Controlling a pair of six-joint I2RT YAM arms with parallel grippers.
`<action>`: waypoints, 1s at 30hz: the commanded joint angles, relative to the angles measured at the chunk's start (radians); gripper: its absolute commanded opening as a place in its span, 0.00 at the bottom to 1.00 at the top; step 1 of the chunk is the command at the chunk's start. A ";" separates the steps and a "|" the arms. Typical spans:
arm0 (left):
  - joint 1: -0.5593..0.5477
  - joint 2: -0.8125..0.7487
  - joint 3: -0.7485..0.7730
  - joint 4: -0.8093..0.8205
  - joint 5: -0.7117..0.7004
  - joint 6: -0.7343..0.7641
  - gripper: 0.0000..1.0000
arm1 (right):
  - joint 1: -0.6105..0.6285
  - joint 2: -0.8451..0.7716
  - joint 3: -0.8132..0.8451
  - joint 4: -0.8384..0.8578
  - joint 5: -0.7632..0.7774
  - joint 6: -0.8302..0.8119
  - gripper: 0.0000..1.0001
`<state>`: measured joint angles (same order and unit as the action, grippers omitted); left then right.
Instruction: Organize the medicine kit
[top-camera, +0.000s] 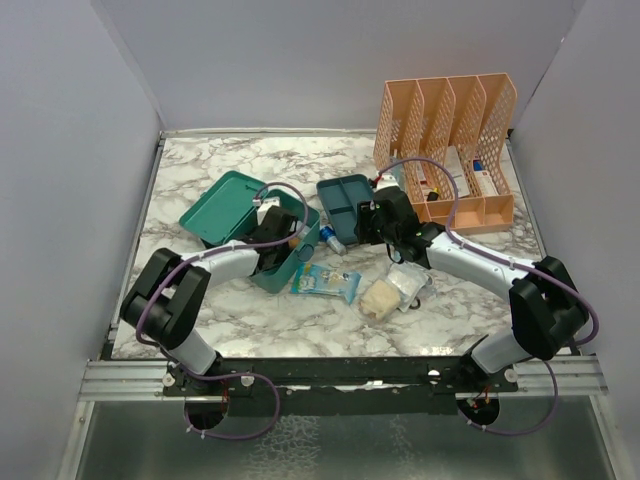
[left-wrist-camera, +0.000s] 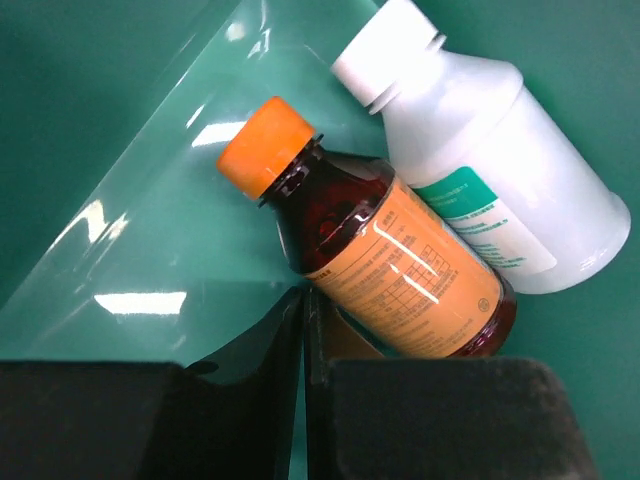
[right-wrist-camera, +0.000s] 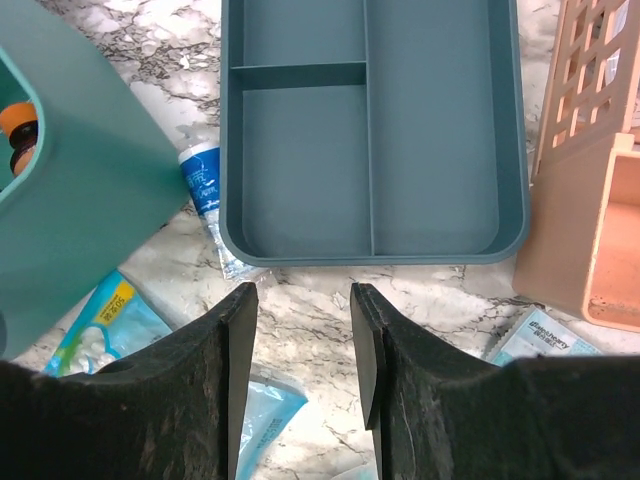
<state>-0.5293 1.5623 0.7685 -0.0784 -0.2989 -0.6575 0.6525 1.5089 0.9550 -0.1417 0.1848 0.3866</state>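
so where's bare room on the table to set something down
Bare marble lies behind the teal-green plastic box's open lid, left of the peach lattice organizer, and along the near edge. The teal divided insert tray is empty. Crowded: the middle, around the packets.

Pale arms (top-camera: 225, 262), black joints (top-camera: 540, 310), purple cables (top-camera: 421, 159)

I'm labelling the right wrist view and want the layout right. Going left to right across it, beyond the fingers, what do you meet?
medicine kit box → blue-and-white tube → divided insert tray → peach file organizer
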 joint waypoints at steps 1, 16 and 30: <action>0.007 0.047 0.059 0.087 0.120 0.047 0.09 | -0.006 -0.012 0.025 -0.008 -0.034 -0.032 0.43; 0.023 0.067 0.126 0.082 0.044 0.112 0.15 | -0.006 0.006 0.039 -0.015 -0.013 -0.054 0.42; 0.023 0.000 0.181 0.008 -0.054 0.112 0.17 | -0.005 -0.003 0.028 0.024 0.019 -0.025 0.42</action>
<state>-0.5098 1.5917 0.9066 -0.0540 -0.2779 -0.5392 0.6525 1.5093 0.9642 -0.1562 0.1757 0.3470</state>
